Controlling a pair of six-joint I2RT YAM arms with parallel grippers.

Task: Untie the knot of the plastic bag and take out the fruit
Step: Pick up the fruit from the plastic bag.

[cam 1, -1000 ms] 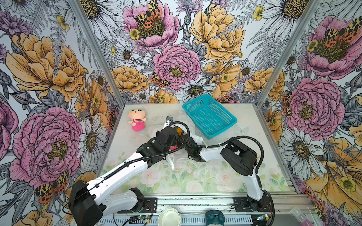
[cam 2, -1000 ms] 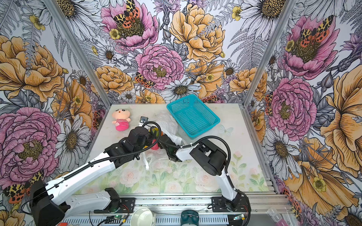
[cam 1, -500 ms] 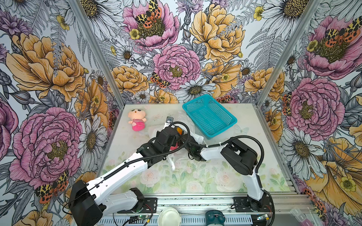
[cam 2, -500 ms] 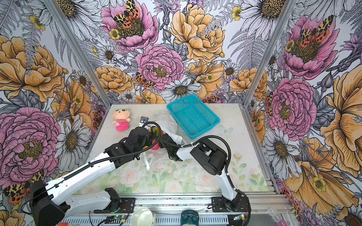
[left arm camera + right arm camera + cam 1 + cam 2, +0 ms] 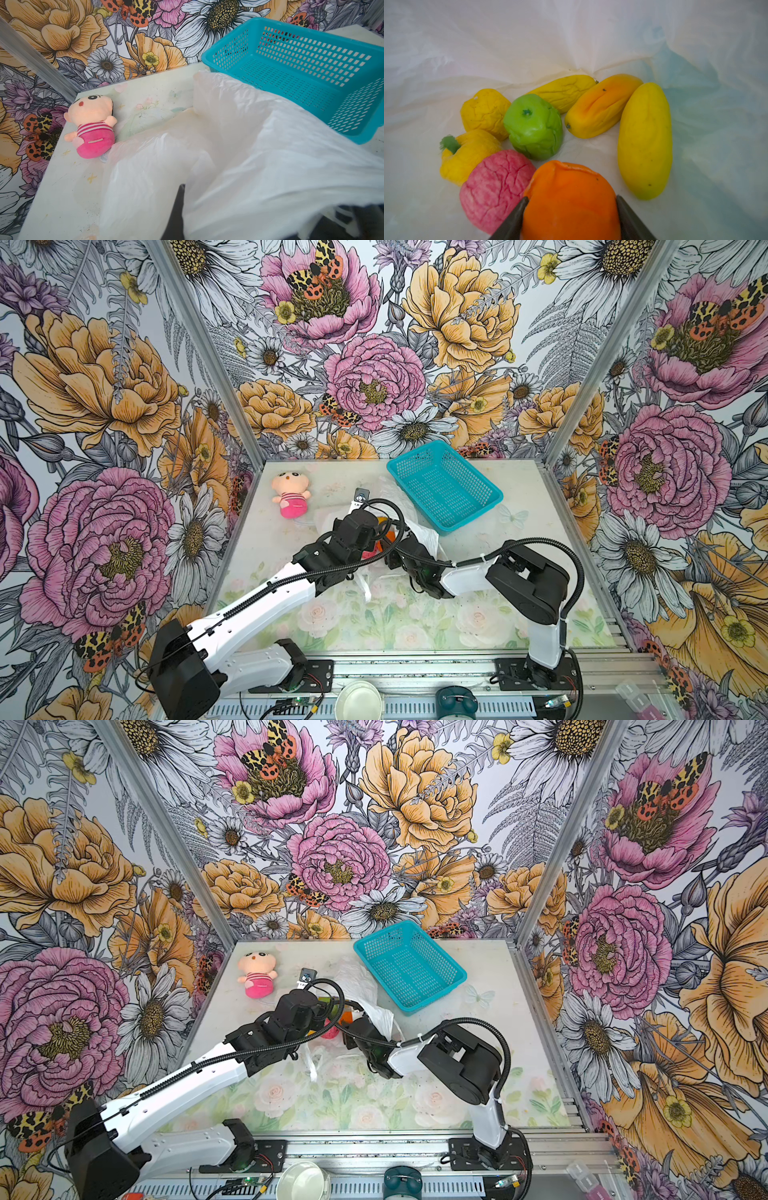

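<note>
The right hand (image 5: pixel 572 198) has narrowed over the last second, and its two fingers now press on either side of the orange fruit (image 5: pixel 569 180). The left arm sits where it was, while the right has shifted a little sideways. Since the bag lies open, I judge the knot is already undone and the first fruit is gripped but not yet lifted out.

From the left, one pink doll (image 5: pixel 289 495) lies on the table (image 5: pixel 374 626). Next is the left hand (image 5: pixel 370 531), with its fingers together, pinching the film and holding the mouth up. The one plastic bag (image 5: pixel 239 135) sits mid-table, between the doll and the basket.

There are eight fruits, all inside the bag:
- four yellow
- one yellow-orange (image 5: pixel 602 106)
- one green (image 5: pixel 533 126)
- one pink (image 5: pixel 496 191)
- the clamped orange one

One teal basket (image 5: pixel 473 512) stands just beside the bag on the right, and no fruit has reached it yet.
</note>
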